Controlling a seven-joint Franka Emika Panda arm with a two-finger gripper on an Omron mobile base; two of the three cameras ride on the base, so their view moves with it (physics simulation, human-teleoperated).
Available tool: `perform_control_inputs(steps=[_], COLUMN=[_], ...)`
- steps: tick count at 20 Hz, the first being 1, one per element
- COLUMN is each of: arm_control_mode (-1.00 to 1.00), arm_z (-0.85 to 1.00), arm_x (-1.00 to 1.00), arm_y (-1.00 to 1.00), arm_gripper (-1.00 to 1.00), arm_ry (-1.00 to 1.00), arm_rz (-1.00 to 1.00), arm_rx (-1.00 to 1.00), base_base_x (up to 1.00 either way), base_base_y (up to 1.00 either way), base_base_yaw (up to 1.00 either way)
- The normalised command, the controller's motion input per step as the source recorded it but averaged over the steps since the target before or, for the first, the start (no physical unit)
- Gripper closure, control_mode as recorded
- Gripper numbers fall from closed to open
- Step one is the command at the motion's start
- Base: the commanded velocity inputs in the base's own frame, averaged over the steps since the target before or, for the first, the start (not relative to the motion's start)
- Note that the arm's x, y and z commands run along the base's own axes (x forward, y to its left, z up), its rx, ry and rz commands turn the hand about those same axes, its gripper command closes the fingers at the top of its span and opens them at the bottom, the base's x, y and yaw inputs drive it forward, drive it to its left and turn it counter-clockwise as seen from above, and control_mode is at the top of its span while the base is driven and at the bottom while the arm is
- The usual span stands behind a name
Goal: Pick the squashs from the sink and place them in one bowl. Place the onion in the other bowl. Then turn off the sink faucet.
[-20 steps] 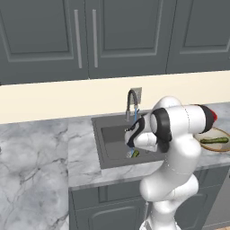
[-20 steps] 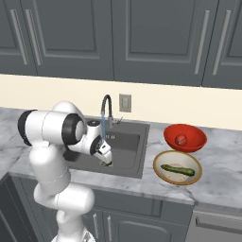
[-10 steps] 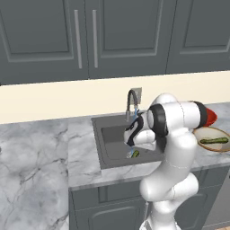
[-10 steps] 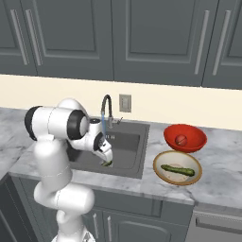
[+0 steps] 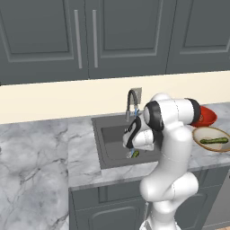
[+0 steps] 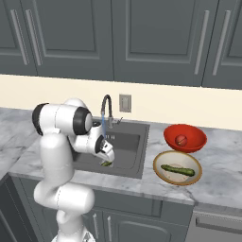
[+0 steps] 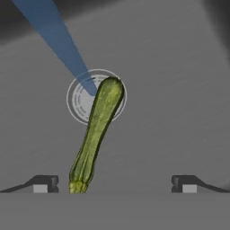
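One squash (image 7: 96, 134) lies on the floor of the sink (image 6: 130, 139), its tip over the round drain (image 7: 78, 105). My gripper (image 7: 114, 184) hangs open just above it, a fingertip on either side and the stem end nearer the left one. The base views show the gripper (image 6: 108, 159) down in the basin over that squash (image 5: 134, 154). A second squash (image 6: 177, 169) rests in the beige bowl (image 6: 175, 179). The onion (image 6: 180, 140) sits in the red bowl (image 6: 194, 138). Water runs in a blue stream (image 7: 58, 40) from the sink faucet (image 6: 106, 106).
Grey marble counter (image 5: 40, 152) runs left of the sink (image 5: 110, 134) and holds both bowls to its right. Dark cabinets (image 6: 151, 38) hang above the cream back wall. The faucet (image 5: 131, 101) arches close behind my hand.
My hand has sunk a little lower into the basin and closer to the squash. Its jaws stay wide. The bowls and their contents have not moved.
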Motion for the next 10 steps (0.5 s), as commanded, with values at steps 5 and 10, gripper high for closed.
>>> perform_control_inputs(steps=[5,10], arm_control_mode=[-1.0,-1.0], arm_z=[-0.27,-0.28], arm_x=[0.0,0.0], arm_y=[-0.03,0.0], arm_gripper=[-1.0,-1.0], arm_ry=[-0.04,-0.04], arm_rz=[0.04,0.02], arm_rx=[0.0,0.0], base_base_x=[0.0,0.0], base_base_y=[0.0,0.0], base_base_yaw=[0.0,0.0])
